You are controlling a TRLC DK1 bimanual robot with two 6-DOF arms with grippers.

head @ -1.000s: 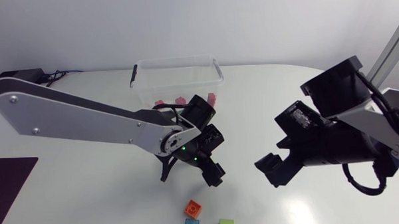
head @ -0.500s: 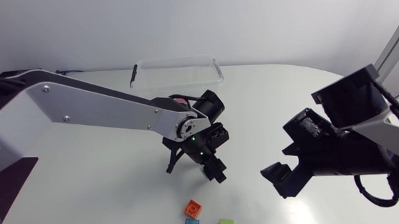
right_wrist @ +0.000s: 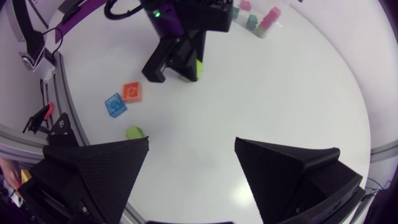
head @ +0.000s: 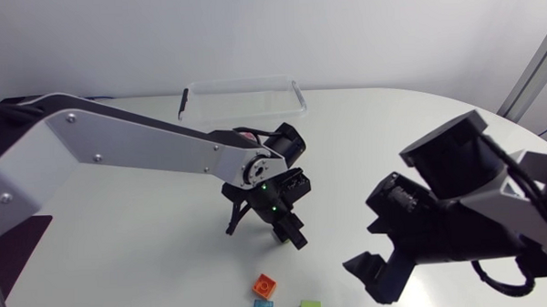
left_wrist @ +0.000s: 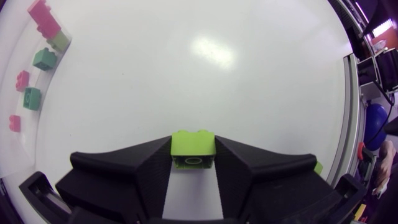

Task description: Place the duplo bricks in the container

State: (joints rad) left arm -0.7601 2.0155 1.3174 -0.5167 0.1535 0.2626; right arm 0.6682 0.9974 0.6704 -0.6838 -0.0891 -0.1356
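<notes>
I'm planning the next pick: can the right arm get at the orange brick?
Probably yes. The right gripper has open jaws, the orange brick lies uncovered ahead, and the left gripper, holding a lime brick, hangs clear of it.

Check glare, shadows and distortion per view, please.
Left wrist view: glare patch on the table ahead of the lime brick, and the fisheye bows the table edge. Head view: glare patch on the table under the right gripper, only faint shadows. Right wrist view: its own fingers read as flat black.
</notes>
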